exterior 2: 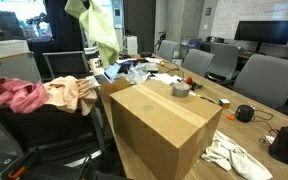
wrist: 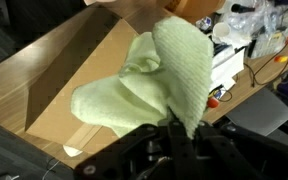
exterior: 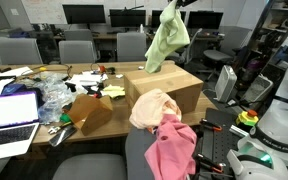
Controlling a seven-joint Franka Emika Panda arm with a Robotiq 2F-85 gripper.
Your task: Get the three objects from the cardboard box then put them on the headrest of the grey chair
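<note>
Office bench cluttered, and high over the cardboard box the fingers clamp the yellow-green cloth, dangling long. Pink cloth and peach cloth crowd the grey chair top; a sloppy drop could slide off or drag them down.

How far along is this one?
Done: the peach cloth and pink cloth lie draped over the top of the grey chair. In hand: the gripper is shut on the yellow-green cloth, held above the cardboard box. Left: draping it on the chair.
</note>
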